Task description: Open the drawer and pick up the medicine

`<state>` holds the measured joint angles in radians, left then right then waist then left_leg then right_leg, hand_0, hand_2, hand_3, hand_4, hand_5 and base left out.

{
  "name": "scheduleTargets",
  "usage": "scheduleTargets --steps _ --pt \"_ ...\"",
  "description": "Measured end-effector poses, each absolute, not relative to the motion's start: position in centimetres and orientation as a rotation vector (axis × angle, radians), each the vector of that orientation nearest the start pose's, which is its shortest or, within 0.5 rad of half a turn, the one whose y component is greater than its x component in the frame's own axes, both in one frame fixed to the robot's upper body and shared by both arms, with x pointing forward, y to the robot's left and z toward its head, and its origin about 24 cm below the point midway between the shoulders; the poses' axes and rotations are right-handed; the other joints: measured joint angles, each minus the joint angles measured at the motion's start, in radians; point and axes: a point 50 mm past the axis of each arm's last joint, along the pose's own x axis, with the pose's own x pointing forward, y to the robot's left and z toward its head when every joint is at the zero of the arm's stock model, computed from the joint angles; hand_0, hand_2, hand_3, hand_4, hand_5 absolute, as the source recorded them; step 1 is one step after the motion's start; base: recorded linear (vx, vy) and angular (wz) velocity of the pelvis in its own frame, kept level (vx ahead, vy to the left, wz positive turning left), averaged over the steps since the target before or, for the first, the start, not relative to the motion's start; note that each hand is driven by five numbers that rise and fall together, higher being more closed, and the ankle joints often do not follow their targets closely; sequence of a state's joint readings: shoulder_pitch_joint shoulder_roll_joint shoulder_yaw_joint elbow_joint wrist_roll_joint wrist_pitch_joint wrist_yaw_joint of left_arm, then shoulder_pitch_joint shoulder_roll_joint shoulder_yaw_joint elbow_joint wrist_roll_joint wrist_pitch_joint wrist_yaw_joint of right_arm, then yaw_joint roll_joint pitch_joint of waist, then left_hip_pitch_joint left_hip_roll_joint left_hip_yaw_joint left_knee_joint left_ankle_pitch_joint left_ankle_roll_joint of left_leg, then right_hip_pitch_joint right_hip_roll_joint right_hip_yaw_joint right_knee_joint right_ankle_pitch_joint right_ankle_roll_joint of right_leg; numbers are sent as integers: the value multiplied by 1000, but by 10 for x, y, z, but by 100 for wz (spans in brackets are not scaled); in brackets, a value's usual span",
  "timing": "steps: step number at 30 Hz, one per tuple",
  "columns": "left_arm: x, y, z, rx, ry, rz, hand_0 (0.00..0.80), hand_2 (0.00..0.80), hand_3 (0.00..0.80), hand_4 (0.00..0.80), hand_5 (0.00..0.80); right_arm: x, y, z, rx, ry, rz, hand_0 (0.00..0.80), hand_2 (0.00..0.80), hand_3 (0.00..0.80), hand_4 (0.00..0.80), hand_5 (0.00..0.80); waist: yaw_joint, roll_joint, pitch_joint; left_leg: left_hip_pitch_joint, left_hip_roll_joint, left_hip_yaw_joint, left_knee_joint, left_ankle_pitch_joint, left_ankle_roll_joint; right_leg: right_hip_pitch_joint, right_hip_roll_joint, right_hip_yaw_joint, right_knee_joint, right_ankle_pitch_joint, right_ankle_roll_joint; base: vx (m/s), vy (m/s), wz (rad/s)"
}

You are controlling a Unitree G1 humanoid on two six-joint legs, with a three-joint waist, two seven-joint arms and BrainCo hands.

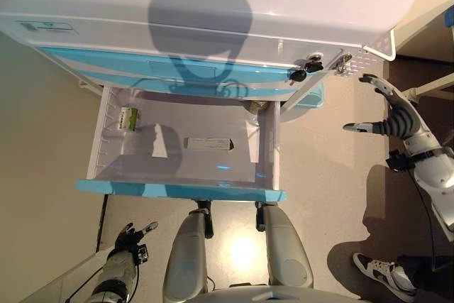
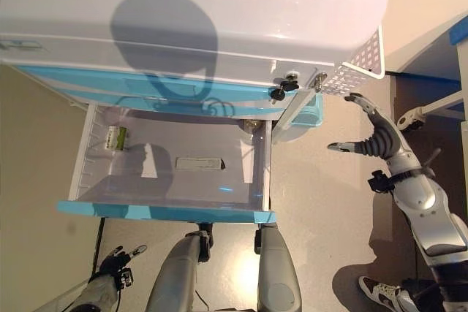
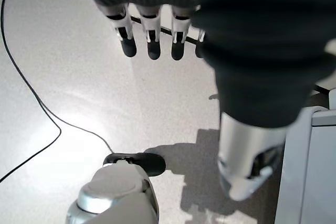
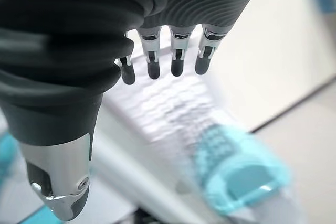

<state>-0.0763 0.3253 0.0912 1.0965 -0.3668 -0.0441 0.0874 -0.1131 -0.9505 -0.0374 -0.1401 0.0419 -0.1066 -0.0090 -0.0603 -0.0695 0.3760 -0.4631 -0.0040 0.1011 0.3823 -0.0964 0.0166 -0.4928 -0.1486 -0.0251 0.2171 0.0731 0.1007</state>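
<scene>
A white cabinet [image 1: 213,5] with pale blue drawer fronts stands before me. Its lowest drawer [image 1: 181,189] is pulled out wide. Inside lie a small green medicine box [image 1: 128,118] at the back left, a flat grey-white packet [image 1: 208,144] in the middle and a small item [image 1: 258,106] at the back right. My right hand [image 1: 394,120] is open, raised to the right of the cabinet, clear of the drawer. My left hand [image 1: 130,240] hangs low at the left below the drawer front, fingers relaxed and empty.
A white perforated basket [image 2: 362,60] hangs on the cabinet's right side, with a pale blue part [image 1: 312,97] below it. A person's shoe [image 1: 379,269] shows on the floor at the lower right. Furniture [image 2: 457,42] stands at the far right.
</scene>
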Motion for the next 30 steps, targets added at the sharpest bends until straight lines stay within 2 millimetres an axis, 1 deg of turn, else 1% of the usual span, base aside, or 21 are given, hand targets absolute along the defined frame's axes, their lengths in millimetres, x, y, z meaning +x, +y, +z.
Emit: scheduleTargets --steps 1,2,3,5,6,7,8,9,10,11,16,17,19,20,23,24,26,27,28,30 --pt "145 287 -125 -45 915 506 0 0 0 0 0 266 -254 202 -938 -403 122 0 0 0 0 0 2 -1 -1 -1 -1 3 2 -1 1 1 -1 2 -2 3 3 0 2 -6" --pt "142 287 -126 -47 931 506 0 0 0 0 0 269 -255 207 -942 -393 131 0 0 0 0 0 2 -1 -1 -2 -1 3 2 -1 2 3 -2 2 -4 7 2 1 2 -3" --pt "137 287 -129 -51 954 503 0 0 0 0 0 271 -255 208 -890 -368 172 0 0 0 0 0 2 -4 -1 -3 -1 1 1 -1 1 3 -2 1 -4 13 0 0 0 0" --pt "134 285 -131 -53 972 496 0 0 0 0 0 274 -252 208 -832 -352 202 0 0 0 0 0 -2 -5 -2 -3 0 1 5 -2 0 2 0 0 -4 18 1 2 -3 -4" --pt "132 284 -133 -50 984 486 0 0 0 0 0 278 -249 207 -743 -325 248 0 0 0 0 0 -2 -5 -1 -3 2 -1 4 -5 -4 2 2 -1 -4 20 -2 3 -4 -10" --pt "130 284 -133 -49 991 480 0 0 0 0 0 281 -247 209 -697 -308 280 0 0 0 0 0 -2 -5 -1 -3 1 -4 4 -5 -6 1 2 -3 -4 20 -2 5 -15 -25" --pt "127 283 -135 -54 1006 468 0 0 0 0 0 290 -241 218 -682 -268 336 0 0 0 0 0 -3 -5 -1 -3 2 -12 7 -9 -11 1 0 -14 -4 24 -6 2 -11 -27" --pt "128 282 -135 -51 1008 453 0 0 0 0 0 294 -241 227 -726 -229 375 0 0 0 0 0 3 0 -1 -4 3 -26 10 -13 -16 3 0 -19 -4 23 -9 1 -15 -24" --pt "128 282 -135 -50 1009 449 0 0 0 0 0 297 -239 230 -727 -207 398 0 0 0 0 0 -2 0 -2 -1 5 -35 11 -18 -23 5 0 -28 -5 22 -10 1 -11 -7" --pt "130 281 -135 -47 1006 437 0 0 0 0 0 298 -239 234 -734 -175 423 0 0 0 0 0 2 1 -1 -3 6 -42 13 -17 -25 6 1 -40 -4 20 -14 1 -21 6" --pt "126 272 -140 -53 1038 397 0 0 0 0 0 304 -231 244 -743 -95 479 0 0 0 0 0 2 0 -2 -2 19 -60 10 -14 -38 8 6 -77 1 19 -29 -4 -27 2" --pt "127 269 -141 -56 1038 384 0 0 0 0 0 305 -229 246 -741 -76 493 0 0 0 0 0 3 1 -2 -2 19 -71 8 -13 -42 8 6 -86 5 19 -35 -5 -38 6" --pt "132 264 -141 -54 1030 362 0 0 0 0 0 308 -227 244 -722 -59 503 0 0 0 0 0 15 1 -2 -2 22 -83 4 -11 -48 8 9 -97 9 15 -41 -10 -46 9" --pt "135 262 -140 -52 1022 347 0 0 0 0 0 315 -225 241 -734 -17 505 0 0 0 0 0 23 1 -2 -1 23 -92 -3 -6 -56 8 11 -105 15 12 -47 -12 -43 12" --pt "141 260 -139 -52 1011 334 0 0 0 0 0 319 -231 232 -765 72 520 0 0 0 0 0 29 3 -2 3 28 -111 -19 7 -66 12 15 -127 23 2 -65 -4 -28 21" --pt "142 260 -139 -53 1010 333 0 0 0 0 0 319 -231 230 -764 77 525 0 0 0 0 0 30 3 -2 5 31 -113 -21 9 -69 12 17 -129 25 2 -70 -6 -39 12" --pt "146 258 -138 -56 1003 325 0 0 0 0 0 320 -234 219 -699 72 517 0 0 0 0 0 44 3 -2 20 36 -118 -32 12 -75 22 20 -136 31 -6 -78 -2 -7 2" --pt "149 257 -137 -52 999 315 0 0 0 0 0 319 -237 214 -679 77 511 0 0 0 0 0 51 3 -2 23 37 -118 -36 13 -77 22 21 -137 32 -11 -76 6 -5 8" --pt "151 256 -136 -53 993 312 0 0 0 0 0 321 -238 208 -649 68 497 0 0 0 0 0 50 5 -2 23 37 -129 -42 14 -79 25 21 -147 33 -16 -75 12 -10 11" --pt "153 256 -136 -54 990 311 0 0 0 0 0 320 -240 206 -644 57 483 0 0 0 0 0 50 6 -2 23 39 -132 -48 17 -81 24 23 -149 33 -18 -75 9 -7 11"
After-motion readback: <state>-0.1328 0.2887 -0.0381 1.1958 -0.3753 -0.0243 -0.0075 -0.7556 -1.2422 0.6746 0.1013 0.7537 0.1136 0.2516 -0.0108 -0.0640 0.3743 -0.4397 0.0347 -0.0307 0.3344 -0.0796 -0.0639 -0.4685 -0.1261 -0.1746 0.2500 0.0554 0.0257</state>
